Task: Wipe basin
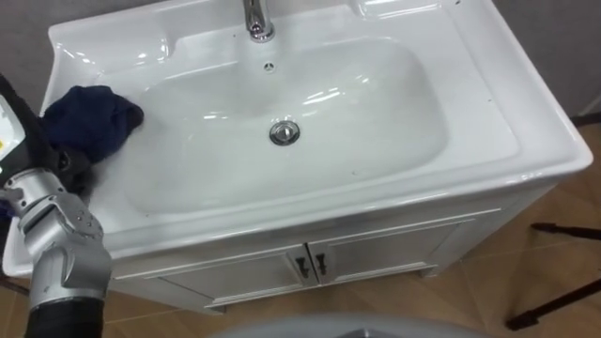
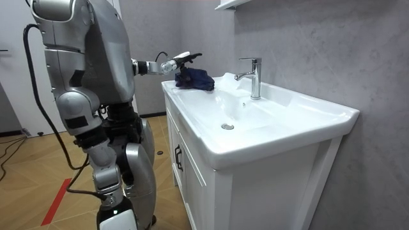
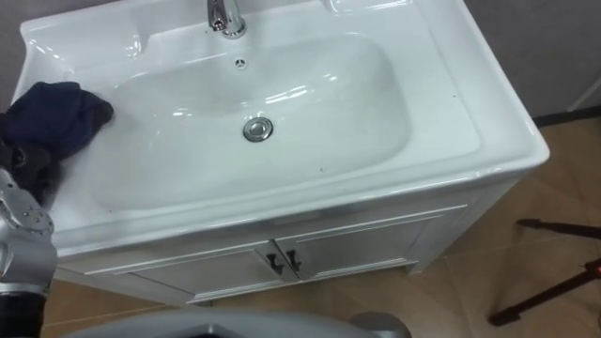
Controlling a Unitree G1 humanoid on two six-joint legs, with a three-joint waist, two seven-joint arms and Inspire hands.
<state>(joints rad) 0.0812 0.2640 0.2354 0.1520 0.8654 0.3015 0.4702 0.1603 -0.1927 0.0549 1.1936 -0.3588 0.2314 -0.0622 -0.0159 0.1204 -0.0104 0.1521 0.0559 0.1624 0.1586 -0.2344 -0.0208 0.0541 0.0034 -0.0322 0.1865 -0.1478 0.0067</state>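
Note:
A white basin [image 1: 310, 192] on a cabinet lies right before me, with a chrome drain [image 1: 285, 132] in its bowl and a tap [image 1: 255, 21] at the back. A crumpled dark blue cloth [image 1: 89, 117] sits on the basin's left ledge, also seen as the cloth [image 3: 52, 117] and the cloth [image 2: 195, 79]. My left hand [image 2: 183, 60] reaches over that ledge, fingers stretched out just above the cloth's near edge; the same left hand [image 1: 68, 171] appears dark beside the cloth. My right hand [image 2: 118, 214] hangs low at my side.
Cabinet doors [image 1: 310, 263] with small handles are under the basin's front rim. A grey wall stands behind the tap. A dark stand's legs [image 1: 563, 230] lie on the wooden floor at the right. I stand close to the basin's front left corner.

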